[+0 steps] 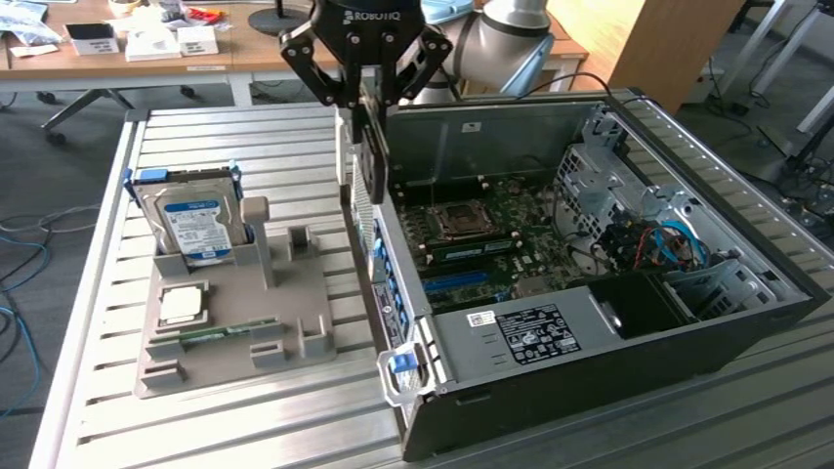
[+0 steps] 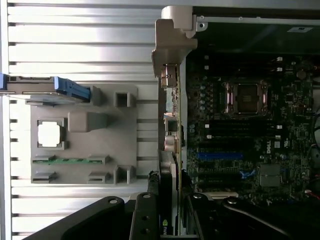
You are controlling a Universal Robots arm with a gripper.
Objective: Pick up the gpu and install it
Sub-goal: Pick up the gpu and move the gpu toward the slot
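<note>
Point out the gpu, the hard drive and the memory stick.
gpu [image 2: 172, 44], wrist view, on its silvery metal bracket.
hard drive [image 1: 195, 225], exterior view, on its blue-white label.
memory stick [image 2: 70, 160], wrist view, on its green middle.

The arm bends forward, its wrist aimed straight down. The gripper hangs vertical, both fingers pinched on the upright gpu.

Hard drive upright in grey holder, processor chip, green memory stick, slatted table
</note>
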